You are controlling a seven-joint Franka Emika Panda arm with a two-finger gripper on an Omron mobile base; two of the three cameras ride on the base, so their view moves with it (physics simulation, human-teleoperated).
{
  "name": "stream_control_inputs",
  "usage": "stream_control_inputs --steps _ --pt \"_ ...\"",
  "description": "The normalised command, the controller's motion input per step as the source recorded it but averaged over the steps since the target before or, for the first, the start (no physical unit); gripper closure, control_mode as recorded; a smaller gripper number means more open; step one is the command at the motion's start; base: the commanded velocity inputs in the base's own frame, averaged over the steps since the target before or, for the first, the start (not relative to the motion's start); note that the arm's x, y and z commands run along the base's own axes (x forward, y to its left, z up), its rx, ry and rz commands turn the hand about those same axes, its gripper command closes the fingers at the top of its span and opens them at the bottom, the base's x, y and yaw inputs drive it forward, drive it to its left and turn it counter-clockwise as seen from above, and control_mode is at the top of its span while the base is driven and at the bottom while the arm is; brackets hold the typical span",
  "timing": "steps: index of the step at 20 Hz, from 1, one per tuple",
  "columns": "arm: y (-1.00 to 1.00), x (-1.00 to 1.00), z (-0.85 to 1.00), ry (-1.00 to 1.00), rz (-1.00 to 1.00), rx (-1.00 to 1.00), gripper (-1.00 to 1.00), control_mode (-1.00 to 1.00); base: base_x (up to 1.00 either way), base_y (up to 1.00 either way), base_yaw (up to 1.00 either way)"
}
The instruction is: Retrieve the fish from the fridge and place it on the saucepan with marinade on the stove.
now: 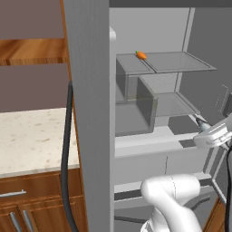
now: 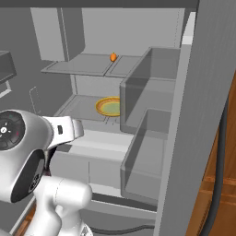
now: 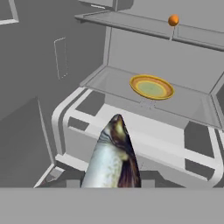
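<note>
A slim grey-silver fish (image 3: 113, 157) rises from the bottom of the hand view, close to the camera, and it hides my fingertips. My gripper (image 1: 205, 128) is shut on the fish (image 1: 200, 123), just in front of the open fridge (image 1: 90, 113), level with its lower shelf. The fish's tip points into the fridge (image 3: 144, 127) interior. The saucepan and the stove are out of view.
A round yellow plate (image 3: 151, 86) (image 2: 109, 106) lies on the middle shelf. A small orange carrot-like item (image 1: 141, 55) (image 3: 173, 20) sits on the top shelf. Door bins (image 2: 147, 115) stand to the right. A pale counter (image 1: 31, 136) lies left of the fridge door.
</note>
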Motion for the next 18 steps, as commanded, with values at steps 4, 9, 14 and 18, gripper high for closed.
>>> stream_control_inputs --steps 4,9,14,18 --pt "0.00 0.00 0.00 0.00 0.00 0.00 1.00 1.00 -0.53 -0.01 0.00" --pt "0.00 0.00 0.00 0.00 0.00 0.00 1.00 1.00 -0.93 -0.06 0.00" --pt "0.00 0.00 0.00 0.00 0.00 0.00 1.00 1.00 -0.99 0.00 0.00" --pt "0.00 0.00 0.00 0.00 0.00 0.00 1.00 1.00 -0.87 0.00 0.00"
